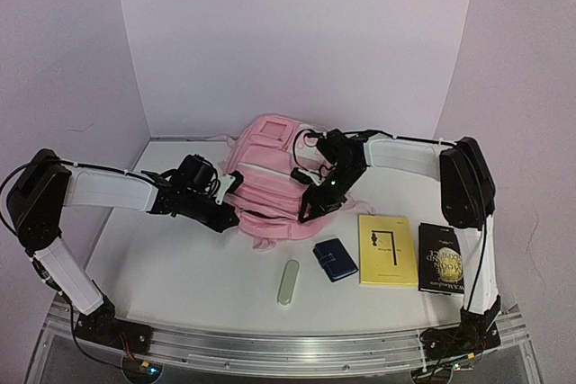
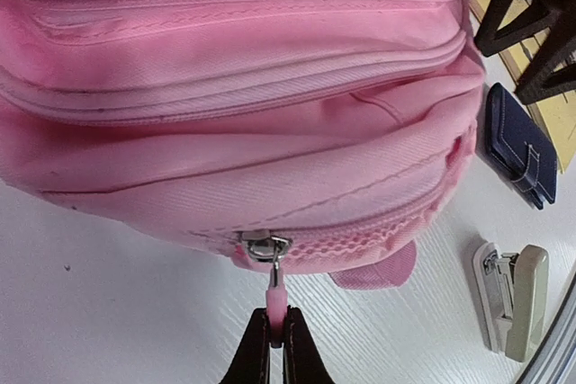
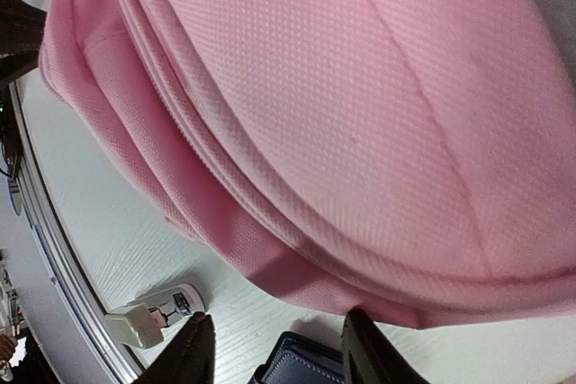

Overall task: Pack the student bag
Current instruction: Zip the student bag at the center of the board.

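Pink student bag (image 1: 263, 193), left claw (image 2: 277, 328) pinching its zip pull (image 2: 277, 297), right claw (image 3: 277, 334) spread, empty.

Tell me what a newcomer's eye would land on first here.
The pink student bag dominates mid-table, by far the largest thing. The left pincer pinches its zip pull at its near-left corner. To the right lie a yellow book, a dark book and a blue wallet.

White table (image 1: 180, 267), navy wallet (image 3: 301, 368) lying flat, seen between the right fingers (image 3: 364, 348) near their tips, cream stapler (image 3: 153, 317) just outside those fingers, well apart from the left fingers (image 2: 256, 357), yellow book (image 1: 388, 250) and black book (image 1: 440, 258) side by side beyond the wallet.
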`<action>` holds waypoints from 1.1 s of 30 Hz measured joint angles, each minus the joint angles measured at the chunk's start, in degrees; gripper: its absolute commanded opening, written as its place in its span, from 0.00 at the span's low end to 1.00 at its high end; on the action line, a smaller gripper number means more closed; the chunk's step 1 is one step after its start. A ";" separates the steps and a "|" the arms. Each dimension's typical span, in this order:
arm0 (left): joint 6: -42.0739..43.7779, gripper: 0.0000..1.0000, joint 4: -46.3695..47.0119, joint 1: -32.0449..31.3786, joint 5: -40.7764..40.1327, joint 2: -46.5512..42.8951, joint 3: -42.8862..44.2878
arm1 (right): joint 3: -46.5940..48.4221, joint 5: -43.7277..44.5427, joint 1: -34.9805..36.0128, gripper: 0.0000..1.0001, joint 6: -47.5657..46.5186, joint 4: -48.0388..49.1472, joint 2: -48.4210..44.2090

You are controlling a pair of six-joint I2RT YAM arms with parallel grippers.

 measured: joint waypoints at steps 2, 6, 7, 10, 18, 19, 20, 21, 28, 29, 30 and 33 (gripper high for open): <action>0.03 0.00 0.00 -0.93 0.33 0.00 0.00 | 0.08 -1.09 0.19 0.41 0.98 0.91 1.71; 0.54 0.00 -0.93 -2.77 0.22 0.00 0.42 | 0.70 -2.39 0.41 0.40 2.68 2.87 4.73; 0.68 0.00 -1.39 -3.19 0.01 0.00 0.69 | 0.93 -2.65 0.42 0.40 3.28 3.10 5.14; 0.91 0.00 -2.58 -4.11 -0.57 0.05 1.73 | 1.46 -3.40 0.43 0.40 5.12 3.30 5.48; 0.91 0.00 -5.03 -8.96 -1.71 5.98 8.81 | 2.76 -3.75 1.22 0.40 7.85 3.37 5.72; 0.87 0.00 -4.97 -9.61 -1.69 7.08 9.89 | 2.90 -3.73 1.27 0.40 8.02 3.33 5.81; 0.81 0.00 -4.89 -10.30 -1.69 8.30 11.00 | 3.01 -3.75 1.29 0.40 8.18 3.30 5.92; 0.67 0.00 -4.79 -10.80 -1.69 9.27 11.78 | 3.12 -3.77 1.29 0.40 8.27 3.25 6.00; -2.86 0.03 -2.70 -11.99 -1.66 12.68 14.64 | 3.46 -3.52 1.28 0.41 8.65 2.97 6.11; -3.49 0.07 -2.43 -12.05 -1.68 12.75 14.68 | 3.53 -3.41 1.27 0.43 8.65 2.90 6.11; -4.10 0.12 -2.21 -12.09 -1.71 12.78 14.69 | 3.55 -3.32 1.27 0.45 8.61 2.85 6.11; -5.52 0.26 -0.63 -12.36 -1.17 12.79 14.66 | 3.50 -3.36 1.27 0.51 8.22 3.12 5.94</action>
